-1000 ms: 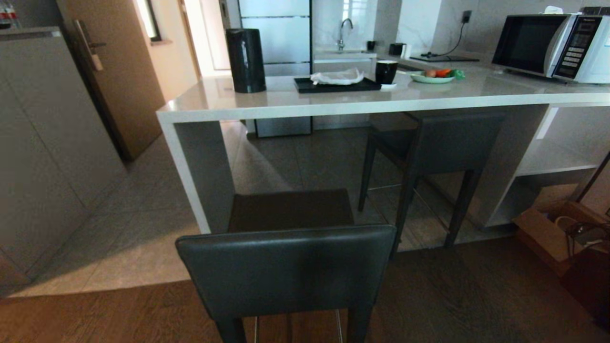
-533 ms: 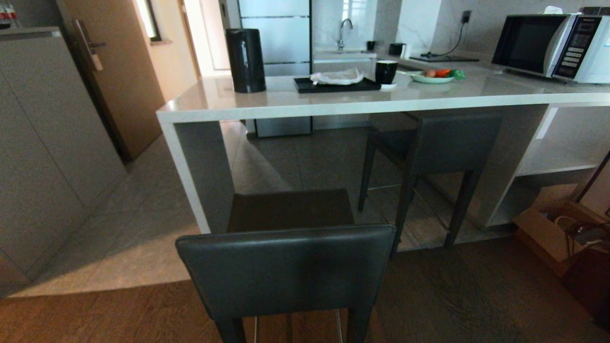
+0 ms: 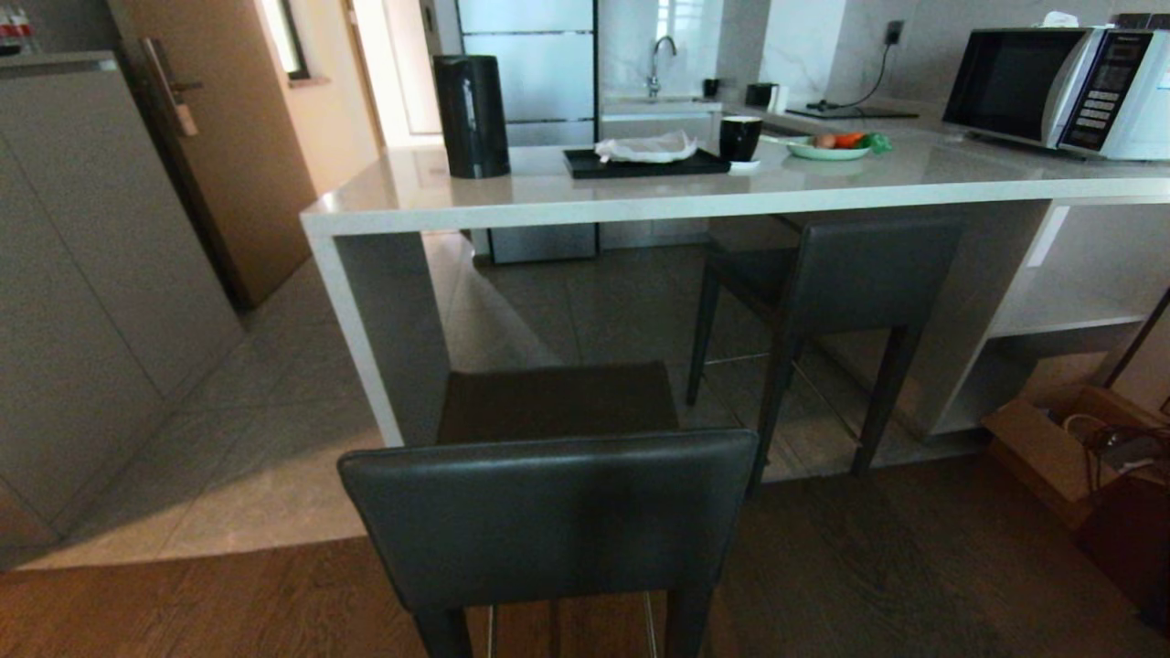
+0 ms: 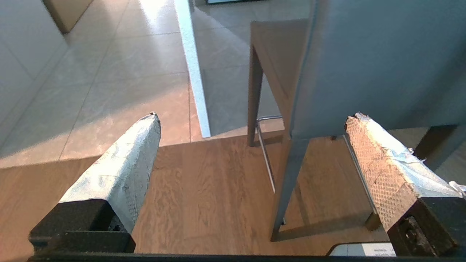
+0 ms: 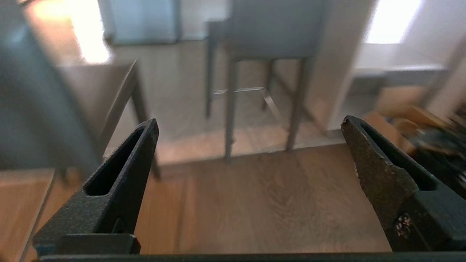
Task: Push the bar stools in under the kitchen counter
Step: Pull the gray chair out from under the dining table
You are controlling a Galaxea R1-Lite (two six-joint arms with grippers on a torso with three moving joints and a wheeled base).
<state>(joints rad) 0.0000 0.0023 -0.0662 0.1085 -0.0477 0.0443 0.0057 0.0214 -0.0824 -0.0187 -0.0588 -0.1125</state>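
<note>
My left gripper (image 4: 251, 120) hangs low over the wood floor (image 4: 204, 203) with its jaws spread wide and nothing between them; the near bar stool (image 3: 548, 512) stands just ahead of them, its backrest toward me, pulled out clear of the kitchen counter (image 3: 640, 196). My right gripper (image 5: 249, 125) is likewise wide and empty; beyond its jaws the far bar stool (image 3: 841, 274) sits tucked under the counter's edge.
</note>
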